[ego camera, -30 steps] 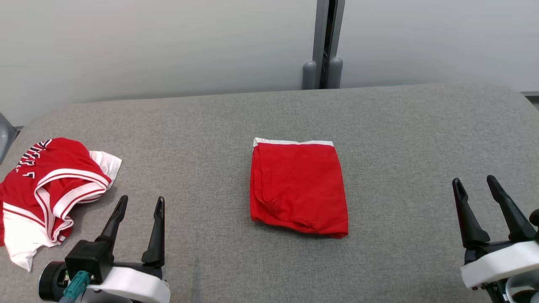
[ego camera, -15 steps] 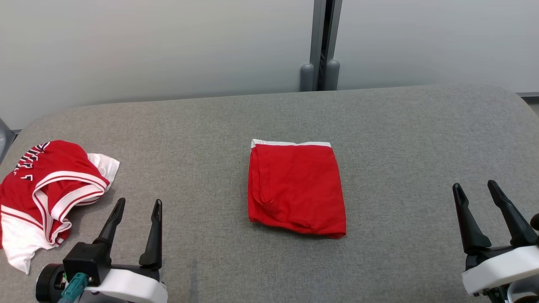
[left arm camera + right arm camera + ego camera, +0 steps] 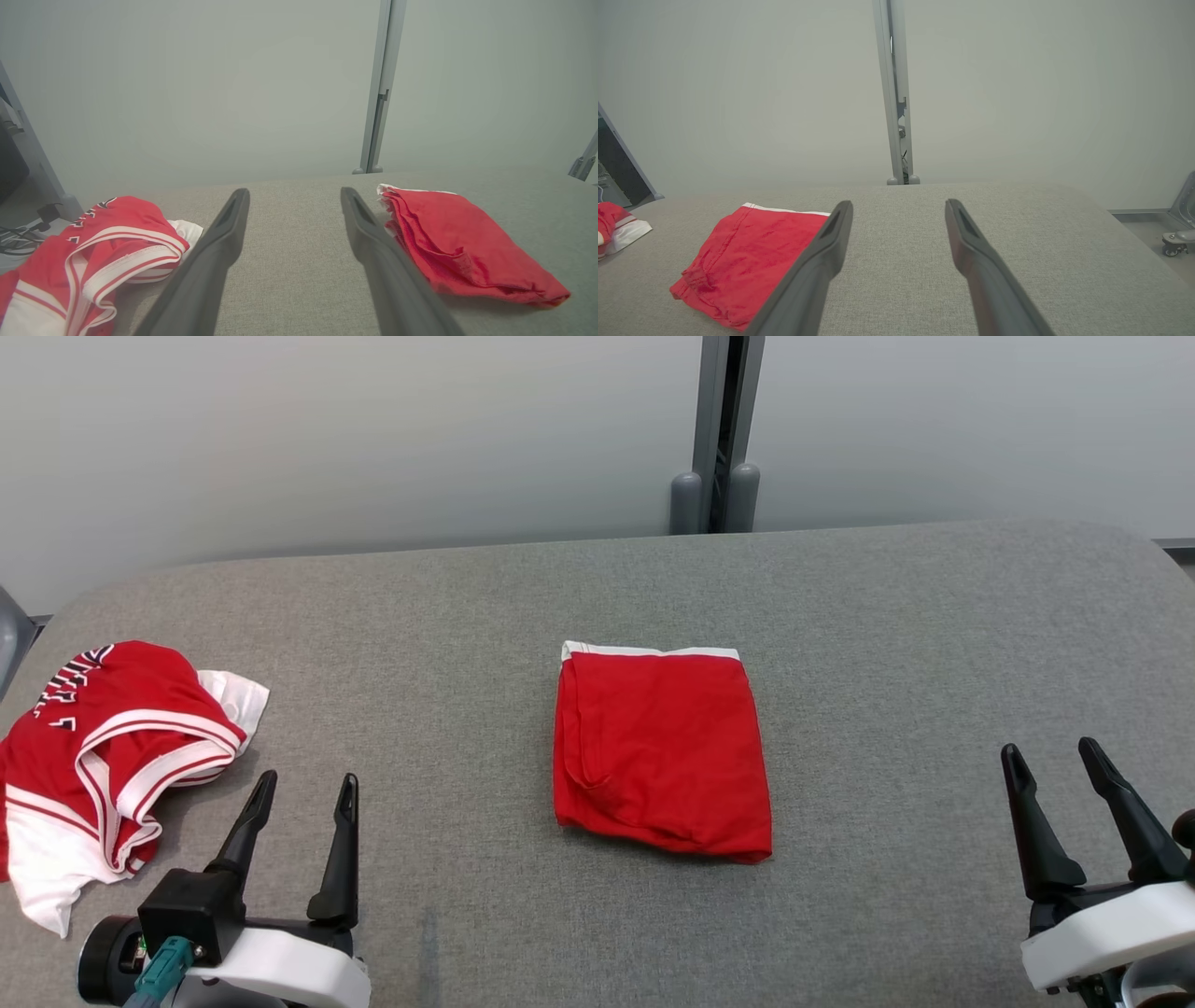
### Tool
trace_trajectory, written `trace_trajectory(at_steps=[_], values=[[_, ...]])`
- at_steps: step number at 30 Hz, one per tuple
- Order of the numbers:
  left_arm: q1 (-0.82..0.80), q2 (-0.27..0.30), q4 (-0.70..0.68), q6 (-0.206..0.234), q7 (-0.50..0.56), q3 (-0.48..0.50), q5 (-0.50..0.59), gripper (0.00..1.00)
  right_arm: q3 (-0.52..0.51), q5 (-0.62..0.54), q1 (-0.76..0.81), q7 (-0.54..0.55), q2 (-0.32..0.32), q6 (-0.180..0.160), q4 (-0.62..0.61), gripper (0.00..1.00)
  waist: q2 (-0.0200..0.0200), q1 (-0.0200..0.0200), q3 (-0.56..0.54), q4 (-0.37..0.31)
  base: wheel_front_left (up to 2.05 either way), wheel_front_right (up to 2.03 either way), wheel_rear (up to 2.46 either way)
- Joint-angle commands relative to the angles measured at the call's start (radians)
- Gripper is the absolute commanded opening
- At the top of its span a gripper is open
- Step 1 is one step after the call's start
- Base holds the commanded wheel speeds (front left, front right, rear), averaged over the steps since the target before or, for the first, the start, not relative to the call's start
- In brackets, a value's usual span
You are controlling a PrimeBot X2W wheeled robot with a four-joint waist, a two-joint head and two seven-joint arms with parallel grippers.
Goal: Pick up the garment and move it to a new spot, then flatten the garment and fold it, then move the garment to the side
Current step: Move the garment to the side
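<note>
nothing moved lately, folded red cloth garment (image 3: 661, 756) sits mid grey tabletop (image 3: 887, 644), left gripper (image 3: 308, 779) and right gripper (image 3: 1048, 749) fingers spread empty, so I'd guess only the side-move remains

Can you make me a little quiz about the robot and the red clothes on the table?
1. Fill in the gap: the left hand and the right hand are both ___ and hold nothing.
2. True or false: the folded red garment lies flat near the middle of the grey table.
3. Pick one: which hand is closer to the crumpled red-and-white jersey? A) the left hand B) the right hand C) both the same

Key: 1 open; 2 true; 3 A.
</note>
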Motion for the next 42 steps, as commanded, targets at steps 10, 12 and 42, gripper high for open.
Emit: trace_trajectory(at_steps=[10,12,42], values=[[-0.035,0.009,-0.016,0.01,-0.006,-0.002,-0.004,1.0,-0.005,-0.001,-0.02,0.006,-0.011,0.0,0.0,1.0,0.0,0.0,0.039,0.009,0.0,0.0,0.0],[-0.059,0.01,-0.026,0.006,-0.015,-0.001,0.002,1.0,0.016,0.001,-0.051,0.012,-0.012,0.0,0.009,1.0,0.0,0.0,0.094,0.02,0.0,0.0,0.0],[-0.293,-0.114,0.084,-0.073,-0.118,-0.028,0.022,1.0,0.288,0.128,-0.379,0.071,-0.086,0.0,0.429,0.0,0.0,0.0,0.417,0.223,0.0,0.0,0.0]])
